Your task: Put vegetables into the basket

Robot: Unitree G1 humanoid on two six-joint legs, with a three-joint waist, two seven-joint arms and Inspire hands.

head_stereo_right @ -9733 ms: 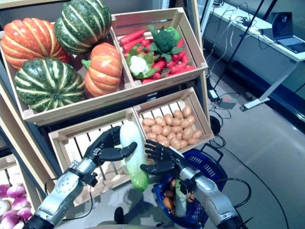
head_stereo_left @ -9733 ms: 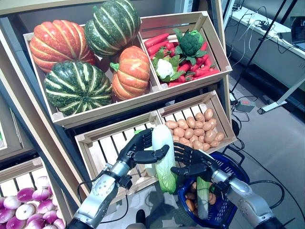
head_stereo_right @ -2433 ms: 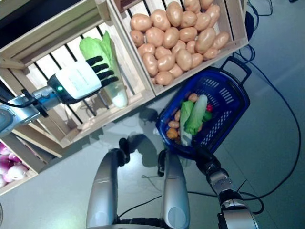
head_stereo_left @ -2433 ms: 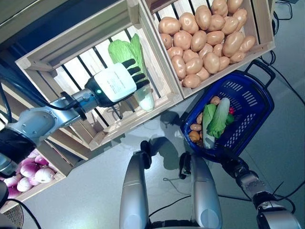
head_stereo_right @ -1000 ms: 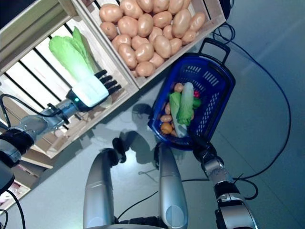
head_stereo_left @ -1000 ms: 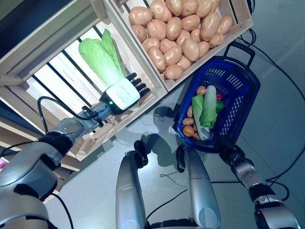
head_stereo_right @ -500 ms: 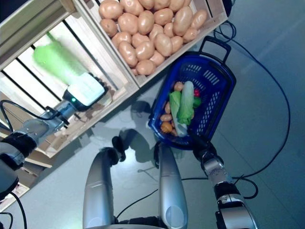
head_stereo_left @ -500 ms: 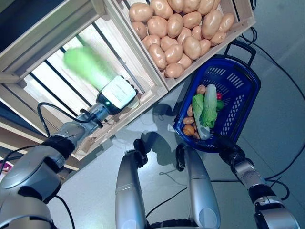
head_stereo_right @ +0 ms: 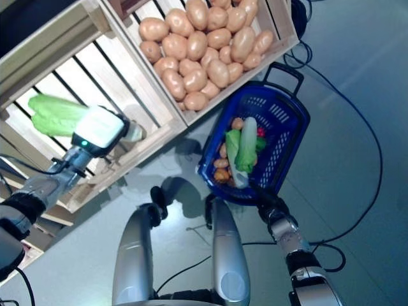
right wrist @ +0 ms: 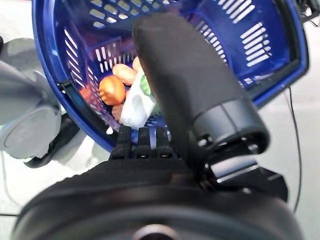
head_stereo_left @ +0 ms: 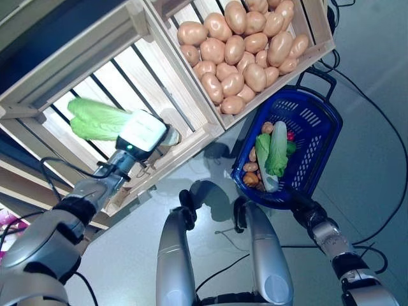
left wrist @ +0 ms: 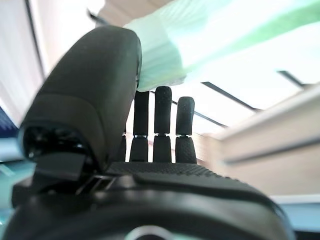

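My left hand (head_stereo_left: 143, 131) reaches into the lower left wooden crate (head_stereo_left: 191, 137) and is shut on a long green leafy cabbage (head_stereo_left: 95, 119). The cabbage lies sideways over the slats, its white base poking out past the hand. In the left wrist view the cabbage (left wrist: 210, 35) lies against the thumb, above the fingers (left wrist: 162, 135). The blue basket (head_stereo_left: 317, 143) stands on the floor and holds a pale green cabbage (head_stereo_left: 277, 148), small potatoes and an orange round vegetable (right wrist: 111, 90). My right hand (head_stereo_left: 298, 203) is open at the basket's near rim (right wrist: 80, 45).
A wooden crate of potatoes (head_stereo_left: 242, 51) stands just behind the basket, its front corner close to the basket's handle (head_stereo_left: 317, 75). Grey floor lies to the right of the basket, with a black cable (head_stereo_left: 382, 108) across it.
My left hand has turned the green cabbage from pointing up the crate to lying sideways, leaves to the left. My right hand has moved down to the basket's rim.
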